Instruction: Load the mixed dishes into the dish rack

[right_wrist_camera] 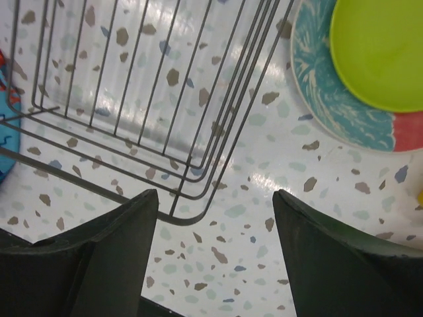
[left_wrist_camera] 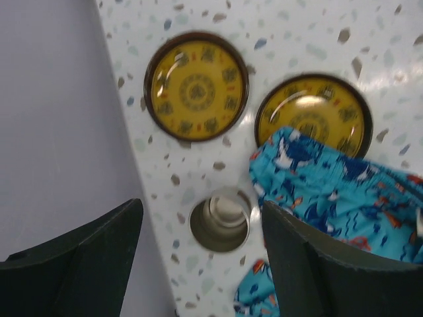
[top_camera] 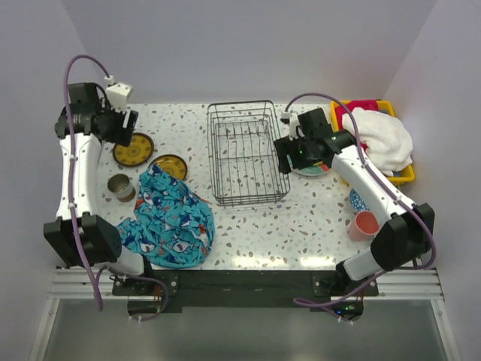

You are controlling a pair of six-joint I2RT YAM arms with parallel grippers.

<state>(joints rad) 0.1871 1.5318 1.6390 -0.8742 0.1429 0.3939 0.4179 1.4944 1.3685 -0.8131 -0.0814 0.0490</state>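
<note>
Speckled table (top_camera: 301, 226), empty rack (top_camera: 246, 150). My left gripper (left_wrist_camera: 201, 211) hangs wide open over the yellow plates (left_wrist_camera: 196, 86), right gripper (right_wrist_camera: 215, 198) open too, between rack and green plate (right_wrist_camera: 380, 53), ready to grab.

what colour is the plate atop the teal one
The plate is lime green; right wrist view.

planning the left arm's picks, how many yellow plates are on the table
2. One yellow plate lies bare by the table's left edge; the other plate sits beside it, partly under the blue cloth, which could hide more.
</note>
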